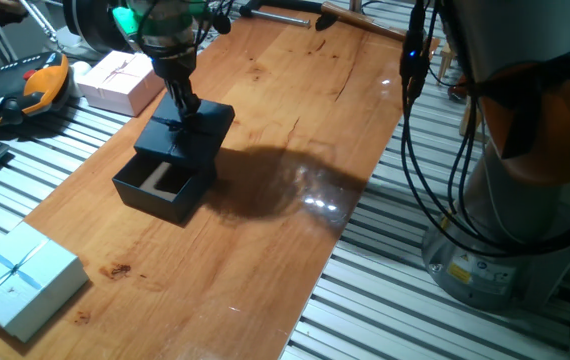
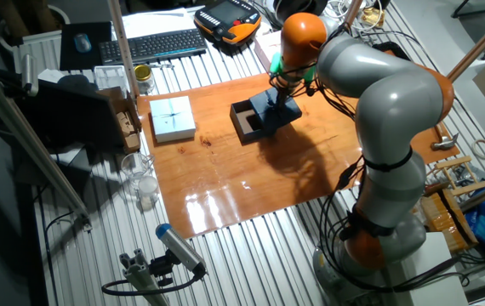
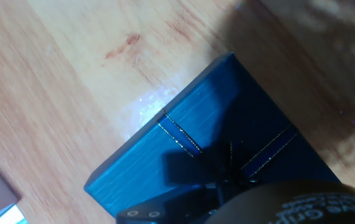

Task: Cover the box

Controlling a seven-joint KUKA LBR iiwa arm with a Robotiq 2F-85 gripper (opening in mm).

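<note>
Wooden and glossy, the table (image 1: 295, 120) took up a good part of both fixed views, resting on a ribbed metal bench (image 1: 385, 300). Next in bulk was the grey-and-orange arm (image 2: 387, 102), which reached across the board from its base beside the table's long edge and bent down over the far half.

Below the wrist sat the box (image 1: 165, 185), its black walls upright and its brownish floor showing at the open corner nearest the table's near-left edge. The lid (image 1: 187, 132) was held roughly level just above it, shifted toward the pink gift box (image 1: 117, 80), so it covered only part of the opening. That offset suggested it was being brought across to seat rather than already pressed home.

The gripper (image 1: 183, 108) came down on the middle of the lid where the ribbon crossed; in the hand view the ribbon bow (image 3: 227, 163) sat right at the fingertips. The fingers looked drawn together on that bow, though how tightly they closed could not be told from any view.

Room for moving seemed good: bare wood lay on the side toward the arm's base, the pink box stood near but apart behind, and the pale blue gift box (image 1: 15, 280) was well apart at the near corner. The box's own rim looked the likeliest place to catch.
</note>
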